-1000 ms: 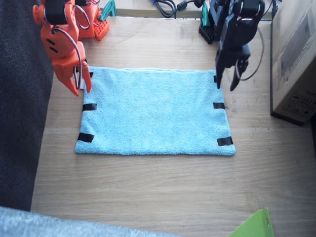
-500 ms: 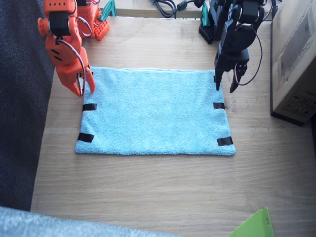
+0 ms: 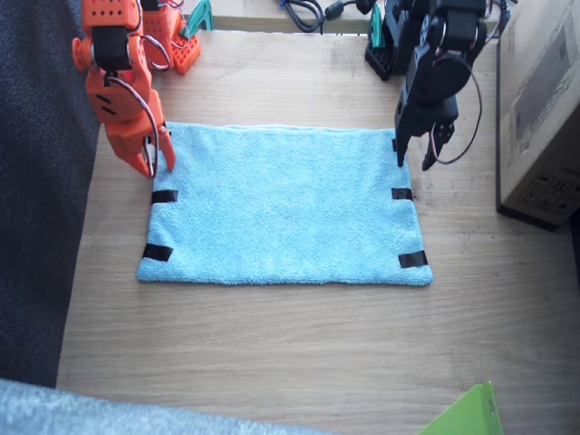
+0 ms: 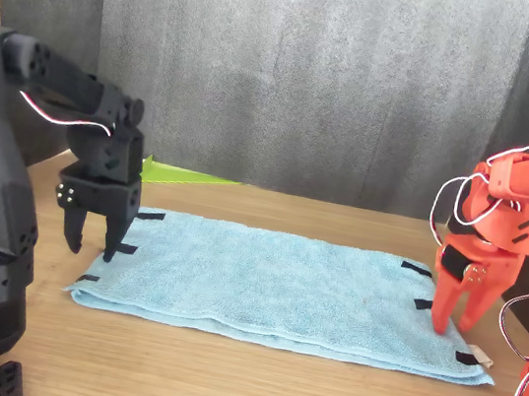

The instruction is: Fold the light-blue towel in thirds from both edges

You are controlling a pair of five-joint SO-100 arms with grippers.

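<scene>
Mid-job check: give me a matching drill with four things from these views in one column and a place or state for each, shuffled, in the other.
Things:
1. light-blue towel
2. left pincer
3. right pincer
4. cardboard box

Places or states:
A. black, open, at the towel's short side nearest the box
B. lying flat, unfolded
C. orange, tips at the other short side
D. at the table's edge, beyond the black arm

Pairs: 1-B, 2-A, 3-C, 4-D
</scene>
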